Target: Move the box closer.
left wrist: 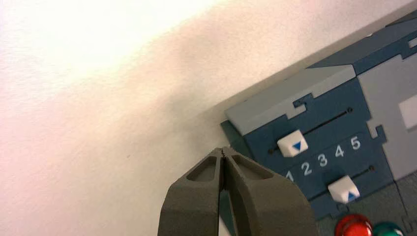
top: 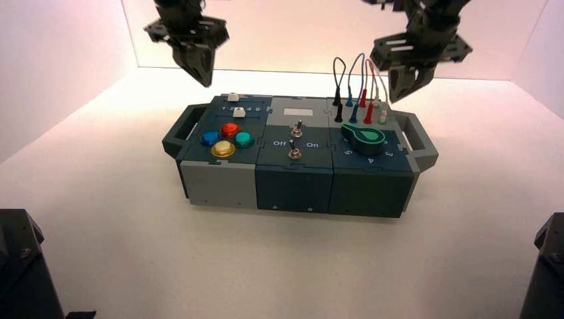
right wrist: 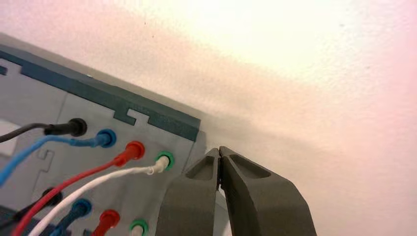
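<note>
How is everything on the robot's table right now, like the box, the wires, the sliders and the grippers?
Box: flat on the table, unheld.
Wires: plugged in at both ends, looping up.
Upper slider: near the 1 end.
Left gripper: shut, above the box's far left corner.
Right gripper: shut, above its far right corner.
</note>
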Action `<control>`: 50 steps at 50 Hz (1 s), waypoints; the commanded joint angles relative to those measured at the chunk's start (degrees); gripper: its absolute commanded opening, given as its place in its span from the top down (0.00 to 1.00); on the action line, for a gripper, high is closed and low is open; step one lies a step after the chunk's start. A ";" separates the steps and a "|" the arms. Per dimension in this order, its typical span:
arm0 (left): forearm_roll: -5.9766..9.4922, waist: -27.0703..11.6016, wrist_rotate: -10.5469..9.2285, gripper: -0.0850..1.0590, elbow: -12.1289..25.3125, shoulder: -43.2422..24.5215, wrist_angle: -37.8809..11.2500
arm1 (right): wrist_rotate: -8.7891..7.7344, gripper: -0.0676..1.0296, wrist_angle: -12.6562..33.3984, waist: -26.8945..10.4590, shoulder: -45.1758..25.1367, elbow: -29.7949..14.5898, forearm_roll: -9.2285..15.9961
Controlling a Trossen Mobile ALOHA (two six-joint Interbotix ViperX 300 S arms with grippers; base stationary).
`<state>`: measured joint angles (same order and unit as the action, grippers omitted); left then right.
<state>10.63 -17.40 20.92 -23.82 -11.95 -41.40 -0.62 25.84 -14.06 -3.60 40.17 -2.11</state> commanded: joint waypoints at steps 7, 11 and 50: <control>0.26 0.00 0.26 0.95 -0.18 5.36 -4.22 | -1.32 0.96 8.96 -0.70 5.27 -2.37 -0.18; 0.44 0.09 0.26 0.95 -1.05 6.50 -5.45 | -1.67 0.96 12.74 -1.32 6.68 -2.46 -0.09; 1.32 -3.43 1.76 0.95 -7.73 13.80 -1.58 | -6.50 0.96 17.40 -8.61 15.21 1.58 0.35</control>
<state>11.78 -20.92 22.41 -32.08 -0.09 -43.51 -6.77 44.12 -22.41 9.67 42.01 -2.11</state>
